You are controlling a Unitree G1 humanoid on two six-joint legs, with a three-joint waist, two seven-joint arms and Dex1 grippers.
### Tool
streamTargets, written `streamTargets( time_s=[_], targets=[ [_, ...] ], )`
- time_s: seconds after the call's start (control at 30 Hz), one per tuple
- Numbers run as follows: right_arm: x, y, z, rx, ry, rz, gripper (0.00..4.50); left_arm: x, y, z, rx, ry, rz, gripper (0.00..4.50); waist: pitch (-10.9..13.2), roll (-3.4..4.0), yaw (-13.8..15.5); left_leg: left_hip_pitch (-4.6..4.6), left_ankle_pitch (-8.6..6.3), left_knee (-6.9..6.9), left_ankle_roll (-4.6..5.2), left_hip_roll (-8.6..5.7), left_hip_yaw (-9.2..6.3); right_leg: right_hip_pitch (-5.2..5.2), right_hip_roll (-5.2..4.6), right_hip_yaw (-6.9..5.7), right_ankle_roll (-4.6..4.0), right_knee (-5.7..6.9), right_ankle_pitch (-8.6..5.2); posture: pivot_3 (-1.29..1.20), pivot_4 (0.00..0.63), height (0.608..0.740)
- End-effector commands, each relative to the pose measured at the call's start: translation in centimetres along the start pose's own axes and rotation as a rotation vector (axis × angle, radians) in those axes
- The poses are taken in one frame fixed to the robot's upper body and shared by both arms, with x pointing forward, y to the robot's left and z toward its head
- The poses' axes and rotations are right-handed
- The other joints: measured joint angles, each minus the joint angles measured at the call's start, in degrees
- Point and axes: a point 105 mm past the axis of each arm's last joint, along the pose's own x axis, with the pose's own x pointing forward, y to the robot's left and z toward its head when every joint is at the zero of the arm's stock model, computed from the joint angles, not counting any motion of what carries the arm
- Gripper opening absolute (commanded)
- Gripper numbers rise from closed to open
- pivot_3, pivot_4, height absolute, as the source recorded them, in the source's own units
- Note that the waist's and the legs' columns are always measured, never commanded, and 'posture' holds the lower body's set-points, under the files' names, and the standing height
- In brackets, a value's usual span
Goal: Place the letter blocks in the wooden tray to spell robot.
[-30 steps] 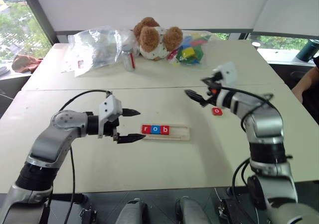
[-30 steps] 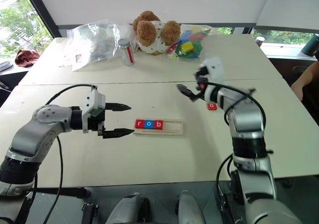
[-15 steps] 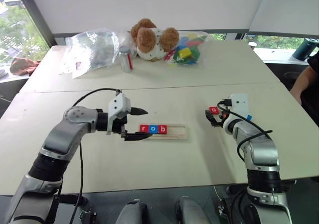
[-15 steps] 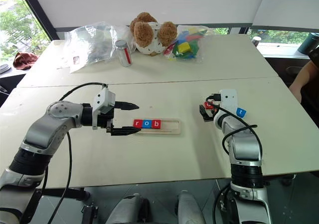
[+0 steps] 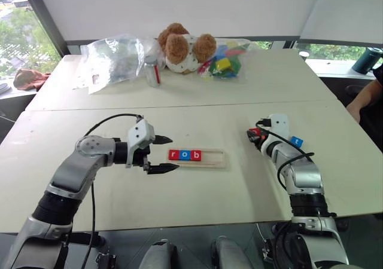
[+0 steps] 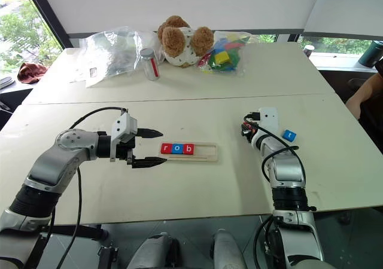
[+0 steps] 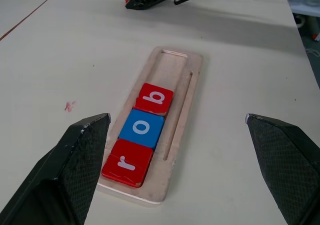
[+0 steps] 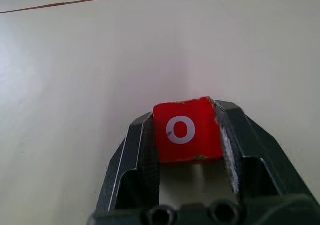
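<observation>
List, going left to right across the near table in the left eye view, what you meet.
Left gripper → wooden tray holding tiles r, o, b → right gripper → blue t tile.

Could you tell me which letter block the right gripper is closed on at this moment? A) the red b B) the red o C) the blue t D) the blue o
B: the right wrist view shows the right gripper with its fingers shut against both sides of the red o block.
</observation>
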Motion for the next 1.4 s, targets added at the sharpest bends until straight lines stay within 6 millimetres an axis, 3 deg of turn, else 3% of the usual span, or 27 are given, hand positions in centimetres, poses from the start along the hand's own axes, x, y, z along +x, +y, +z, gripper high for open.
streamTargets(
  time_s=[0.03, 0.2, 0.3, 0.43, 0.53, 0.7, 0.8, 0.9, 0.97, 1.03, 1.13, 1.2, 1.27, 1.33, 1.4],
  targets=[
    [-0.2, -0.1, 0.5, 0.019, -0.013, -0.027, 1.23, -0.6, 0.3, 1.3, 0.063, -0.022, 0.022, 4.5, 0.0, 0.0, 0.0, 0.0, 0.0, 0.0, 0.0, 0.0, 0.0, 0.0, 0.0, 0.0, 0.0, 0.0, 0.0, 0.0, 0.15, 0.74],
    [-3.3, 0.1, 3.1, 0.052, -0.074, -0.159, 1.23, -0.2, -0.1, 1.7, 0.094, -0.021, -0.02, 4.5, 0.0, 0.01, 0.0, -0.09, 0.0, -0.06, -0.01, 0.01, -0.03, -0.13, 0.0, 0.0, 0.0, 0.01, 0.0, 0.0, 0.15, 0.74],
    [-6.1, 1.6, 2.1, 0.099, -0.021, -0.218, 1.23, 0.0, -0.2, 2.1, 0.107, -0.027, -0.051, 4.5, 0.0, 0.01, 0.1, -0.16, 0.0, -0.12, -0.02, 0.03, -0.09, -0.23, 0.02, -0.02, 0.0, 0.02, 0.0, 0.0, 0.15, 0.74],
    [-7.6, 2.9, 0.2, 0.163, 0.061, -0.24, 1.23, 0.7, 0.4, 1.7, 0.112, -0.024, -0.054, 4.5, 0.0, 0.01, 0.0, -0.15, 0.0, -0.04, -0.02, 0.0, -0.05, -0.16, 0.01, 0.0, 0.0, -0.01, 0.0, 0.0, 0.15, 0.74],
    [-7.7, 3.2, -2.0, 0.186, 0.159, -0.253, 1.23, 1.3, 0.3, 1.5, 0.119, -0.029, -0.08, 4.5, 0.0, 0.02, 0.0, -0.08, 0.0, -0.03, -0.01, -0.02, -0.03, -0.1, 0.02, -0.01, 0.0, 0.0, 0.0, 0.0, 0.15, 0.74],
    [-7.3, 3.1, -2.5, 0.177, 0.189, -0.256, 1.23, 1.6, 0.4, 1.2, 0.134, -0.024, -0.085, 4.5, 0.0, 0.01, -0.1, -0.07, 0.0, -0.05, -0.01, -0.01, -0.04, -0.1, 0.07, -0.06, 0.0, -0.01, 0.0, 0.0, 0.15, 0.74],
    [-7.2, 3.1, -2.9, 0.176, 0.205, -0.249, 2.68, 1.5, 0.4, 1.2, 0.139, -0.024, -0.08, 4.5, 0.0, 0.0, -0.2, -0.06, 0.0, -0.05, -0.01, 0.0, -0.03, -0.1, 0.08, -0.06, -0.01, 0.0, 0.0, 0.0, 0.15, 0.74],
    [-7.5, 2.6, -2.0, 0.182, 0.177, -0.254, 4.13, 1.1, 0.5, 1.2, 0.141, -0.022, -0.07, 4.5, 0.0, -0.01, -0.2, -0.05, 0.0, -0.03, -0.01, 0.0, -0.03, -0.07, 0.07, -0.06, 0.0, -0.01, 0.0, 0.0, 0.15, 0.74],
    [-7.6, 1.6, 0.9, 0.183, 0.061, -0.249, 4.13, 0.7, 0.6, 1.3, 0.139, -0.02, -0.061, 4.5, 0.0, 0.02, -0.4, -0.03, 0.0, -0.03, 0.0, 0.0, -0.03, -0.07, 0.08, -0.06, 0.0, 0.0, 0.0, 0.0, 0.15, 0.74],
    [-7.6, 1.6, 5.0, 0.142, -0.088, -0.141, 4.13, 0.1, 0.7, 1.3, 0.138, -0.01, -0.057, 4.5, 0.1, 0.1, -0.4, -0.04, 0.0, -0.04, 0.0, 0.0, -0.02, -0.1, 0.09, -0.06, 0.0, 0.02, 0.0, 0.0, 0.15, 0.74],
    [-7.3, 2.2, 7.5, 0.014, -0.147, 0.114, 4.13, -0.2, 0.6, 1.3, 0.136, -0.002, -0.067, 4.5, 0.1, 0.11, -0.2, -0.04, 0.0, -0.06, 0.01, 0.0, -0.02, -0.11, 0.13, -0.09, 0.0, 0.01, -0.01, 0.0, 0.15, 0.74],
    [-7.6, 2.5, 6.8, -0.126, -0.12, 0.328, 4.13, -0.3, 0.2, 1.5, 0.132, -0.003, -0.089, 4.5, 0.0, 0.08, 0.2, -0.04, -0.06, -0.11, 0.1, 0.03, -0.13, 0.02, 0.18, -0.24, 0.0, -0.19, -0.01, 0.0, 0.15, 0.74],
    [-8.6, 2.2, 4.2, -0.322, -0.064, 0.556, 4.13, -0.2, -0.1, 2.4, 0.158, -0.034, -0.094, 4.5, 0.1, 0.04, 0.6, -0.06, -0.12, -0.14, 0.21, 0.01, -0.23, 0.17, 0.17, -0.29, 0.01, -0.37, -0.02, 0.0, 0.15, 0.74],
    [-9.0, 0.5, 1.8, -0.461, 0.002, 0.67, 4.13, -0.3, -0.9, 2.9, 0.173, -0.037, -0.136, 4.5, 0.1, 0.02, 0.6, -0.09, -0.24, -0.09, 0.41, -0.03, -0.18, 0.26, 0.12, -0.28, 0.03, -0.49, -0.03, 0.0, 0.15, 0.74],
    [-8.8, -1.0, 0.8, -0.512, 0.032, 0.721, 4.13, -0.6, -1.6, 3.0, 0.178, -0.015, -0.166, 4.5, 0.1, 0.02, -0.1, -0.1, -0.28, -0.07, 0.48, -0.07, 0.08, 0.26, 0.03, -0.24, 0.05, -0.5, -0.02, 0.0, 0.15, 0.74]
  ],
)
